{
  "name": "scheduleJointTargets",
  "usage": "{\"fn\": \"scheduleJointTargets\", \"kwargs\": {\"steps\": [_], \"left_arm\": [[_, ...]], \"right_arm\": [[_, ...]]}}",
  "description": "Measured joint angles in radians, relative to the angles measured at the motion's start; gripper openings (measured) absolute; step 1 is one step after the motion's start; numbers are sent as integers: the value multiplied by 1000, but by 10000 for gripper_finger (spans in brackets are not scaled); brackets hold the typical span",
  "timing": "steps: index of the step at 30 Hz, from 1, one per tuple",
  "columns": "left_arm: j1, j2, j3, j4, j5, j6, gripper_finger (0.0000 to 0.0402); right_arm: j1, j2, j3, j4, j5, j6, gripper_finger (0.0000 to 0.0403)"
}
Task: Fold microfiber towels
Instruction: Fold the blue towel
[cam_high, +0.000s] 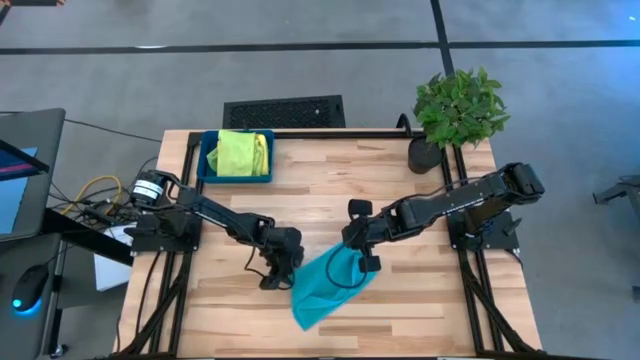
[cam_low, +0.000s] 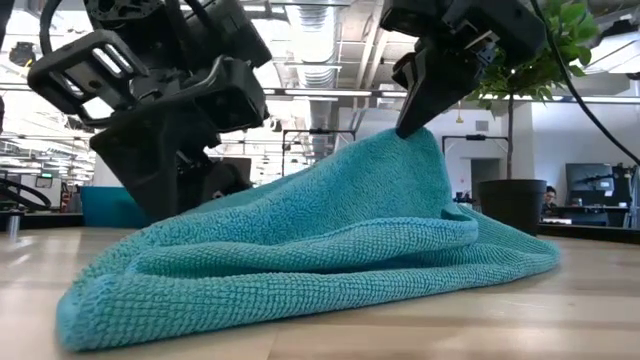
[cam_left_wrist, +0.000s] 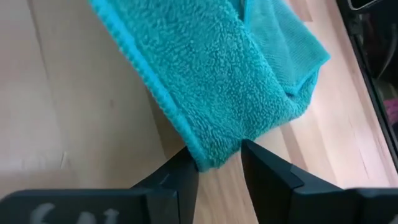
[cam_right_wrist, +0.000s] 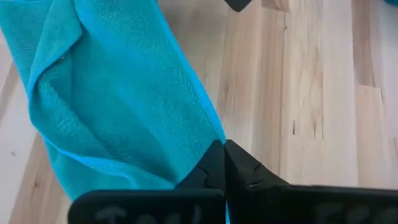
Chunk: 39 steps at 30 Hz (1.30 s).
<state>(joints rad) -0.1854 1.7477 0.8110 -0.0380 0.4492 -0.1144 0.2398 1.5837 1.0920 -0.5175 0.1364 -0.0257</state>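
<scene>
A teal microfiber towel (cam_high: 328, 285) lies bunched near the table's front middle. Its upper part is raised into a peak (cam_low: 425, 150). My left gripper (cam_high: 283, 265) is low at the towel's left side, closing on a corner. My right gripper (cam_high: 358, 250) stands at the towel's far right, shut on its raised edge. Lime green and yellow towels (cam_high: 240, 152) lie in the dark-teal tray (cam_high: 208, 165) at the far left. My left gripper has one corner of the towel (cam_left_wrist: 211, 152) between its two fingers, only at their free ends. The cloth runs straight away from the corner, a little above the wood. My right gripper pinches the towel's edge (cam_right_wrist: 208, 140) between its shut fingers, from above, slanting down. That edge is lifted into a peak. The rest slopes down, and the lower folds (cam_low: 300, 270) rest on the table.
A potted plant (cam_high: 455, 110) stands at the table's far right corner. The tray sits at the far left. Bare wood shows between tray and plant and along the near edge on both sides of the towel.
</scene>
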Motion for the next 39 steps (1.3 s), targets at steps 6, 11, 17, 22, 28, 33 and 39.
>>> {"fn": "scheduleJointTargets", "kwargs": {"steps": [6, 11, 17, 22, 28, 33, 39], "left_arm": [[-3, 0, 0, 34, 0, 48, 70], [-8, -1, 0, 32, -1, 66, 8], [0, -42, 0, -7, -55, 67, 2], [32, -180, 1, -146, -273, 74, 1], [89, -390, 63, -256, -534, 141, 1], [138, -489, 138, -285, -704, 281, 0], [192, -485, 245, -396, -819, 375, 0]], "right_arm": [[0, 0, 0, 0, 0, 1, 12], [0, 0, 0, 0, 1, 1, 11], [0, -7, 19, -110, 111, 44, 12], [0, -10, 89, -243, 224, 62, 11], [-30, -10, 170, -315, 395, 58, 13], [-85, -10, 236, -320, 553, 70, 9], [-122, -10, 304, -350, 712, 63, 12]]}}
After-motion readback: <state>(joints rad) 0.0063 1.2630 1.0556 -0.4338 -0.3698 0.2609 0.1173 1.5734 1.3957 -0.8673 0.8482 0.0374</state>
